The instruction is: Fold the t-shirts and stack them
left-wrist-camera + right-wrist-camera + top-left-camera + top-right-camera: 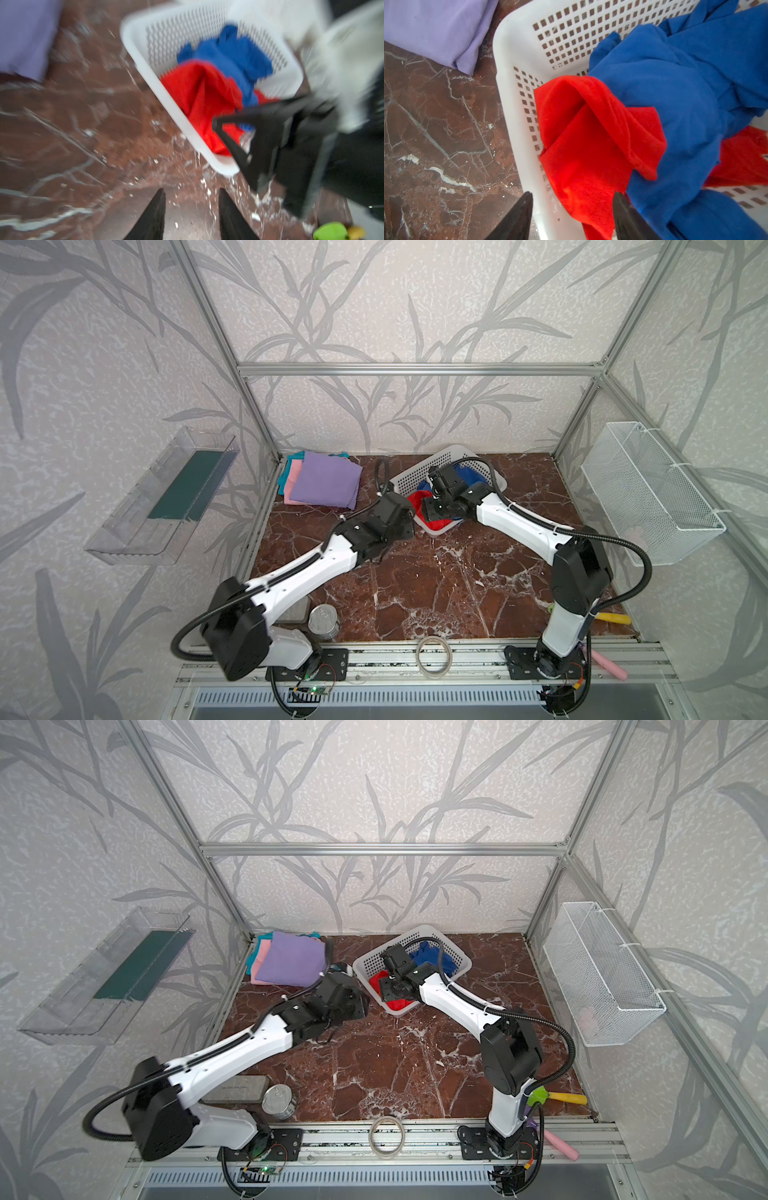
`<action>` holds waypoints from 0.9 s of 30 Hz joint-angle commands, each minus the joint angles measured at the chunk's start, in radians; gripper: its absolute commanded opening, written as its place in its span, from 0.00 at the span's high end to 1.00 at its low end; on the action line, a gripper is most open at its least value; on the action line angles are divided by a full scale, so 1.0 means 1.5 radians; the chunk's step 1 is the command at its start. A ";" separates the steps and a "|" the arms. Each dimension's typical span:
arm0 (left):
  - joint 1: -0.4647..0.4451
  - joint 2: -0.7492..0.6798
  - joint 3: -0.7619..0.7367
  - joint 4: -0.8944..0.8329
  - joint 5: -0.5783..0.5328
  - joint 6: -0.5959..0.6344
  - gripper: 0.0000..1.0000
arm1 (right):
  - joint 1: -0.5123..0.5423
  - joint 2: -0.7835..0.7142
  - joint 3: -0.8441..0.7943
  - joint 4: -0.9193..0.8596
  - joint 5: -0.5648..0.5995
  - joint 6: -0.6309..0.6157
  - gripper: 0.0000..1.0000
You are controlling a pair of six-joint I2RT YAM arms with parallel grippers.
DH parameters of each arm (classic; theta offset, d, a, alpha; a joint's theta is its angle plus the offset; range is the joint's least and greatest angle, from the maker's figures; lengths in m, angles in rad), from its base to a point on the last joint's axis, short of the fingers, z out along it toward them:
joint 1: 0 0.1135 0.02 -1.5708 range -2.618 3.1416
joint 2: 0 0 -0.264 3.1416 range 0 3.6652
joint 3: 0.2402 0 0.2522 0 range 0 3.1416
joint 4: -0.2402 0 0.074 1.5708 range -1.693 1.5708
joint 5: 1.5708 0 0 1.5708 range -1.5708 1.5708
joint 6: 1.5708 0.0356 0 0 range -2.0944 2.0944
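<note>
A white perforated basket at the back middle of the table holds a crumpled red t-shirt with a royal blue t-shirt lying partly over it. Folded lavender, pink and teal t-shirts lie stacked at the back left. My right gripper hangs open over the basket's near-left wall, one finger outside it and one over the cloth. My left gripper is open and empty above the bare table, just short of the basket's corner. The left wrist view is blurred.
A metal can and a grey case sit at the front left, a tape roll on the front rail. Yellow and green tools lie at the front right. A wire basket and a clear tray hang on the side walls.
</note>
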 commanded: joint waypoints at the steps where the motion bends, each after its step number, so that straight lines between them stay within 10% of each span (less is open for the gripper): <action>1: 0.027 -0.082 -0.005 -0.024 -0.188 0.039 0.48 | 0.024 0.008 -0.015 0.007 -0.029 0.023 0.40; 13: 0.161 0.018 0.091 0.001 -0.132 0.065 0.31 | -0.034 -0.119 -0.170 -0.085 0.059 0.011 0.46; 20: 0.164 0.220 0.206 0.020 0.079 0.060 0.22 | -0.173 -0.289 -0.246 -0.093 0.083 0.013 0.38; 27: 0.134 0.420 0.307 0.078 0.269 -0.014 0.30 | -0.164 -0.291 -0.166 -0.107 0.049 0.022 0.33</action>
